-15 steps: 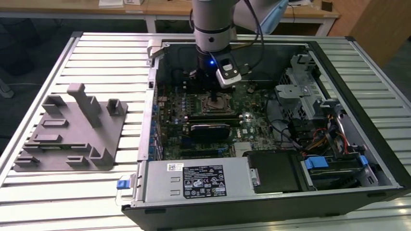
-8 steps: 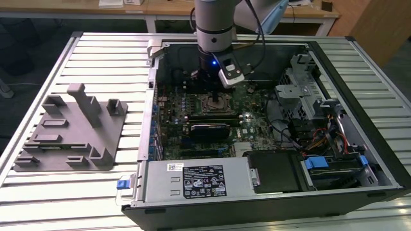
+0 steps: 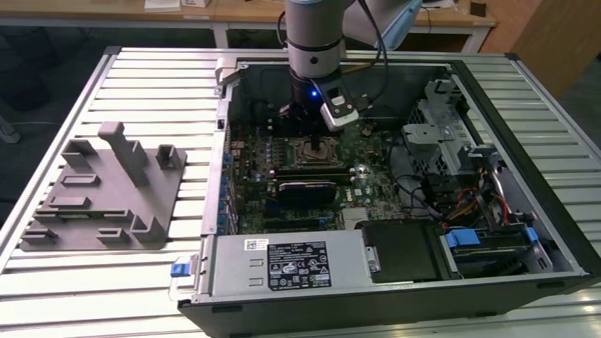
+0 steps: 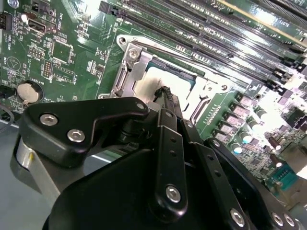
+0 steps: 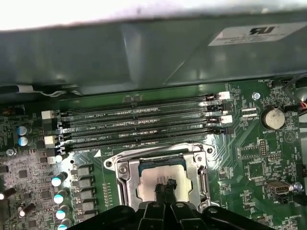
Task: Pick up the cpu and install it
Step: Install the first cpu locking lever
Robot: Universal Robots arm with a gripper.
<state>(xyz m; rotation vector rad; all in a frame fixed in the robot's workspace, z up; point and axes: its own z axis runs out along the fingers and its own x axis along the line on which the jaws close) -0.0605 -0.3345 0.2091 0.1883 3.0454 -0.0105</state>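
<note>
Spanning the exterior view from its left to its right: a grey plastic fixture with upright posts on the slatted table, then the open computer case, with the arm's gripper lowered over the motherboard's socket frame. In both wrist views the cpu lies inside the metal socket frame, its pale top showing. Gripper fingertips meet together, touching the cpu's top.

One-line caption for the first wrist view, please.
Gripper poised over the cpu lying in the motherboard socket, beside the memory slots.
</note>
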